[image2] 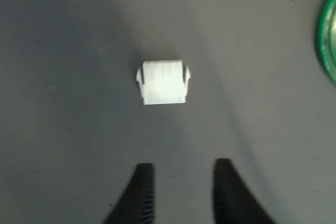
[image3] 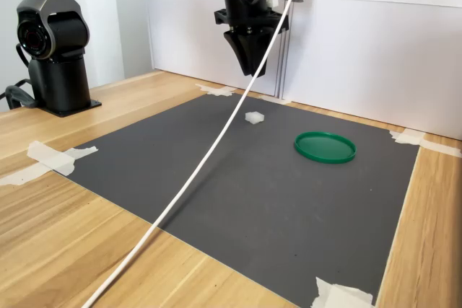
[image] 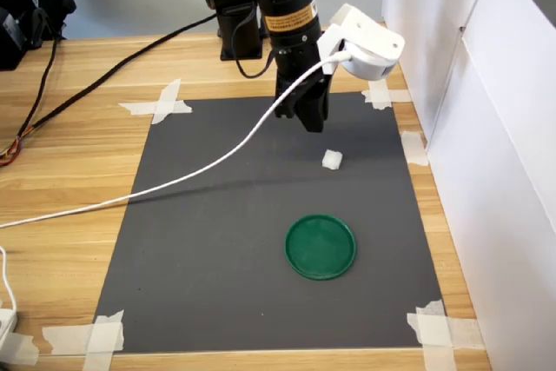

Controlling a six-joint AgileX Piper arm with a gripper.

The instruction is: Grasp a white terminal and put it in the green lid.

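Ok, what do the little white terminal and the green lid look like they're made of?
The white terminal looks like moulded plastic, slightly translucent and matte, with small side tabs in the wrist view. The green lid also seems plastic: uniform dark green, smooth, faintly glossy, with a thin raised rim.

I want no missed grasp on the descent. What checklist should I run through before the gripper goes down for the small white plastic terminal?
1. Gripper empty, fingers apart: ok.
2. Small white blocky plastic terminal free on the dark grey mat, nothing touching it: ok.
3. Terminal centred between the fingers: not ok; it lies ahead of the fingertips in the wrist view.
4. Finger gap wider than the terminal: cannot tell.
5. Flat round dark-green plastic lid empty and apart from the terminal: ok.
6. White cable off the terminal: ok in the first exterior view.
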